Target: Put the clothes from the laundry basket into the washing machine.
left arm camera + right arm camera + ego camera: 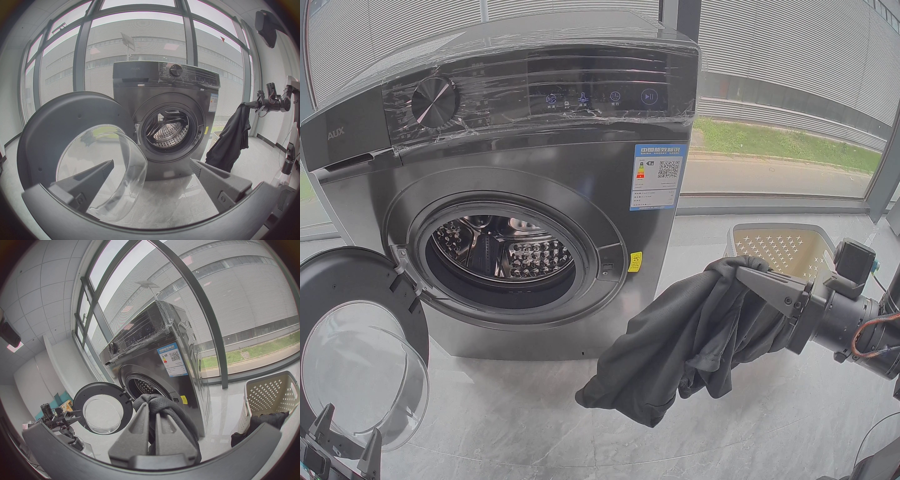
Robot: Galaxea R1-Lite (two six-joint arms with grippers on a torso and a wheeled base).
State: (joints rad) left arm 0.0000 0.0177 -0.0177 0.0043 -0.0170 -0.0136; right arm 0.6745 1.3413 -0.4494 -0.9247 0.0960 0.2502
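Note:
A dark grey garment (681, 344) hangs from my right gripper (747, 272), which is shut on its top fold, right of the washing machine (506, 156) and in front of the laundry basket (781, 247). The same cloth (165, 408) bunches over the closed fingers (137, 430) in the right wrist view, and it dangles (232, 137) in the left wrist view. The drum opening (500, 256) is uncovered, with the round door (356, 344) swung out to the left. My left gripper (347, 434) is open and empty, low beside that door. More dark cloth (265, 422) lies in the basket (272, 393).
Tall windows (787, 94) run behind the machine and basket. The pale tiled floor (519, 412) in front of the machine is open. The swung-out door's glass bowl (103, 168) sits close in front of my left fingers (84, 184).

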